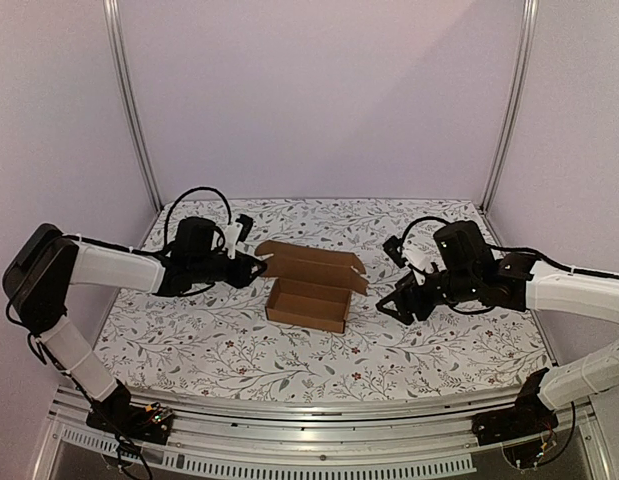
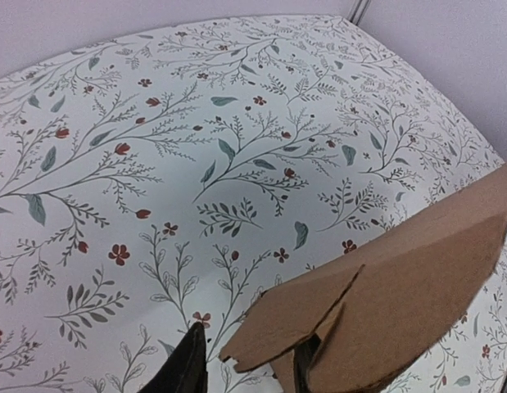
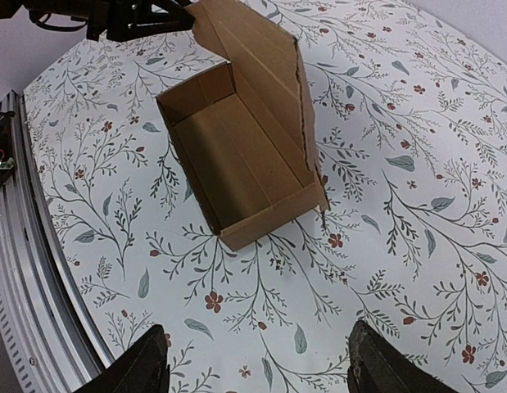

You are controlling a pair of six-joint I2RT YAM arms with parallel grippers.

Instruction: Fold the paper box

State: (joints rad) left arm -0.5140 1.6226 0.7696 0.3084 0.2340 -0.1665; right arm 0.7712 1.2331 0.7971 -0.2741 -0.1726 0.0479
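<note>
Paper box (image 1: 309,298) sits at the middle of the worktop (image 1: 189,345), between the two arms. Its tray is already formed and the lid (image 1: 314,262) stands open, leaning back from the far wall.

Step in hand, by my judgement, is taking hold of the lid at its left end so it can be brought over. The left gripper (image 1: 257,264) is at that corner, its jaws apart and straddling the tip of the side flap (image 2: 302,319). A sliver of worktop shows between one finger (image 2: 187,364) and the cardboard, so no clamp is evident. The right gripper (image 1: 397,300) hovers just beside the box's right end, jaws wide, nothing between them.

Next move calls for a firm pinch on the flap without creasing it, then a swing of the lid forward over the tray — the side flaps will probably need tucking inside the walls, likely with help from the right arm.

The right wrist view shows the tray's bare interior and the lid's torn-looking right edge. The left wrist view alone shows the flap sitting between the fingers. The top view gives the overall layout.
</note>
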